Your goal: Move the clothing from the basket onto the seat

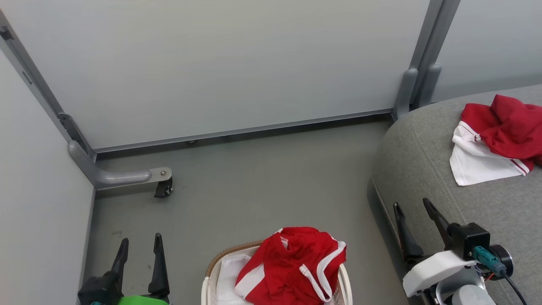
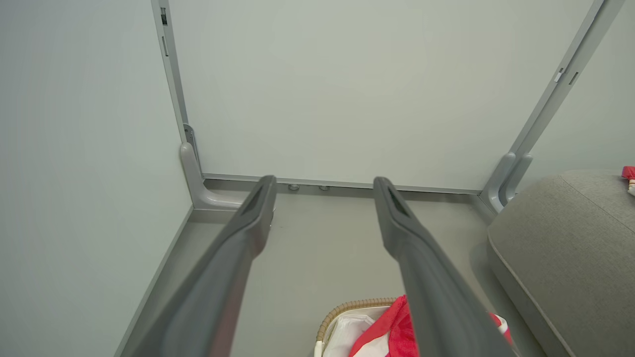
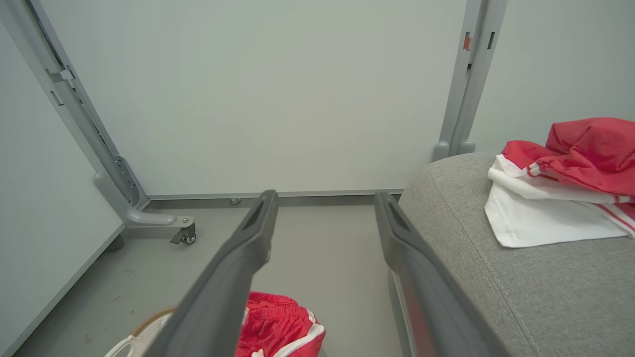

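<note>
Half done: found one red garment [image 1: 292, 267] in the basket [image 1: 228, 250], midway between left gripper [image 1: 140, 238] and right gripper [image 1: 410, 202], both gaping wide and empty; spotted the jersey [image 1: 499, 135] already on the seat [image 1: 423, 169].

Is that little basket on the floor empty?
No. A red garment with white trim is bunched inside the basket, over its white liner.
</note>
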Tool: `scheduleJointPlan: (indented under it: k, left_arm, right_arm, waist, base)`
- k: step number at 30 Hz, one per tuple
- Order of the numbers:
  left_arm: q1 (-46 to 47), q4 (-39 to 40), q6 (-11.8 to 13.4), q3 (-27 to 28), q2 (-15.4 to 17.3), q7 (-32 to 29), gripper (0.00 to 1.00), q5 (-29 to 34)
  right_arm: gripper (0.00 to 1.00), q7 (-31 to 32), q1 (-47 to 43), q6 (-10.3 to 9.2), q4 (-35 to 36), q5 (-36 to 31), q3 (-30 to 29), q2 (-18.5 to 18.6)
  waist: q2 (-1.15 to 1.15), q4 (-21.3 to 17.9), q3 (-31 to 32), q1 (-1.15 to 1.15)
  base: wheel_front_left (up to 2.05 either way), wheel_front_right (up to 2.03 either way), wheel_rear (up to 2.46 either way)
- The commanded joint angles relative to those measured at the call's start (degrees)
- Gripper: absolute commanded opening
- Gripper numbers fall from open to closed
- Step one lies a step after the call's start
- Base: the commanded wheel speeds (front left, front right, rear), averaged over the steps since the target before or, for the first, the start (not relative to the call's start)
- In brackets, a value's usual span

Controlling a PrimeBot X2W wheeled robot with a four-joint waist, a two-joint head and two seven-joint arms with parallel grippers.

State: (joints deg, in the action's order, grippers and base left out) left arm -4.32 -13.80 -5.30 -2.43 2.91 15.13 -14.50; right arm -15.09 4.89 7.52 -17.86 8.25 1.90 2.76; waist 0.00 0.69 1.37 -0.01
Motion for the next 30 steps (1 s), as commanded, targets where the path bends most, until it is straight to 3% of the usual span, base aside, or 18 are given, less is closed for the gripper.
scheduleJointPlan:
  k: [1,19,30]
  left_arm:
    - [0.24,0.01,0.2,-0.15,0.01,0.02,1.0,-0.35]
    - [1.6,-0.45,0.11,-2.0,0.0,0.03,1.0,-0.38]
    - [10.79,-5.2,-1.19,-6.67,0.03,0.03,1.0,3.48]
  right_arm:
    - [1.0,-0.11,-0.75,-0.05,0.32,-0.09,-0.09,0.25]
    - [1.0,-0.11,0.39,-0.05,1.1,-0.83,0.18,0.24]
    - [1.0,-0.11,5.74,-0.05,2.92,-3.36,0.09,0.23]
  waist:
    - [0.0,-0.07,-0.06,0.01]
    - [0.0,-0.38,-1.43,0.01]
    - [0.0,-3.72,-9.19,0.01]
  base:
    - [0.0,0.0,0.0]
    - [0.0,0.0,0.0]
    - [0.0,0.0,0.0]
